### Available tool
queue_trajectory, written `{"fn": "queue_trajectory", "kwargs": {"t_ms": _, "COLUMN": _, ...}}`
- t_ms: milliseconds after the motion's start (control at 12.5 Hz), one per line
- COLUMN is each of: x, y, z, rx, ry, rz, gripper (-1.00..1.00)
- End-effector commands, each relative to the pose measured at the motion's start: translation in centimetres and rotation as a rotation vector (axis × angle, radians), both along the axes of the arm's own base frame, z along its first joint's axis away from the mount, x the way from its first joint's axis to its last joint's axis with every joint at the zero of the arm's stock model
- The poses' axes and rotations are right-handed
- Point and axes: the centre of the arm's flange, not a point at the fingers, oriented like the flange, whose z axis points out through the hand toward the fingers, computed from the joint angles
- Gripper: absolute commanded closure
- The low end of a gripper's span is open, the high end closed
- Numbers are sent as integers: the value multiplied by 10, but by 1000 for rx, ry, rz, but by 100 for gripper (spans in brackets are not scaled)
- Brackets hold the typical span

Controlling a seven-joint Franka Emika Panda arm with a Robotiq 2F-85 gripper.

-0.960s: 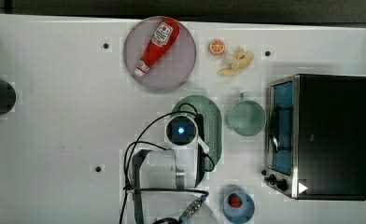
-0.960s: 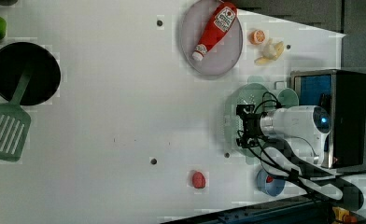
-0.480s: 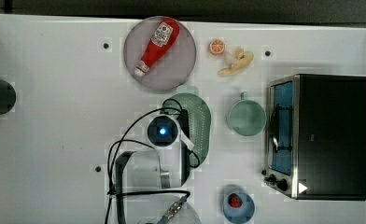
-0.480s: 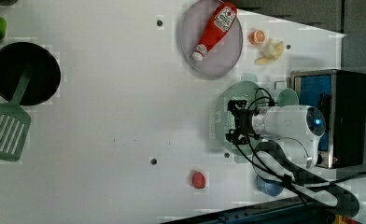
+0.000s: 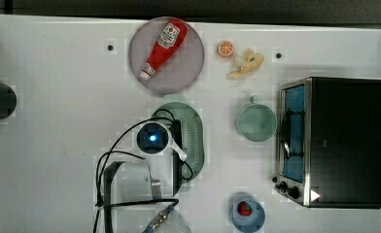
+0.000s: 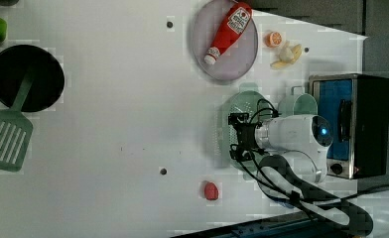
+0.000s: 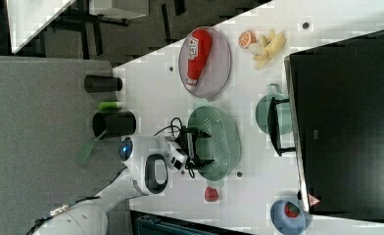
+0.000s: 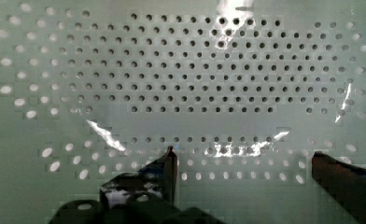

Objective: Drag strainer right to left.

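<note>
The strainer [image 5: 191, 138] is a pale mint-green oblong colander with a dotted basin, lying below the grey plate in the top view. My gripper [image 6: 235, 135] reaches down into its basin [image 8: 195, 79], open, with the fingers [image 8: 169, 165] spread wide against the perforated floor near one long side. In the right view the gripper [image 7: 201, 147] stands over the strainer [image 7: 222, 142] on the side toward the arm. The arm's wrist [image 5: 152, 137] covers the strainer's left part in the top view. Nothing is held between the fingers.
A round mint mug [image 5: 255, 122] stands between the strainer and the toaster oven [image 5: 334, 141]. A ketchup bottle [image 5: 162, 46] lies on the grey plate [image 5: 188, 73]. An orange slice [image 5: 226, 48], a banana [image 5: 247, 65], a blue bowl [image 5: 247, 213], a red strawberry [image 6: 211, 191], a black utensil holder and a spatula [image 6: 6, 141] also sit here.
The gripper and the strainer have slid together toward the top view's left, away from the mug, opening a wider gap between strainer and mug.
</note>
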Motion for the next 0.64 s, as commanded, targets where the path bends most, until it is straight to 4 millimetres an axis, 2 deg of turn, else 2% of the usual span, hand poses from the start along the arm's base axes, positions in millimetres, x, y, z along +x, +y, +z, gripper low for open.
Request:
{"fn": "queue_trajectory", "kwargs": {"t_ms": 80, "x": 10, "y": 52, "z": 17, "rx": 38, "ry": -31, "rz": -5, "gripper": -100}}
{"fn": "queue_trajectory", "kwargs": {"t_ms": 640, "x": 14, "y": 123, "z": 19, "rx": 107, "ry": -8, "rz": -66, "gripper": -100}}
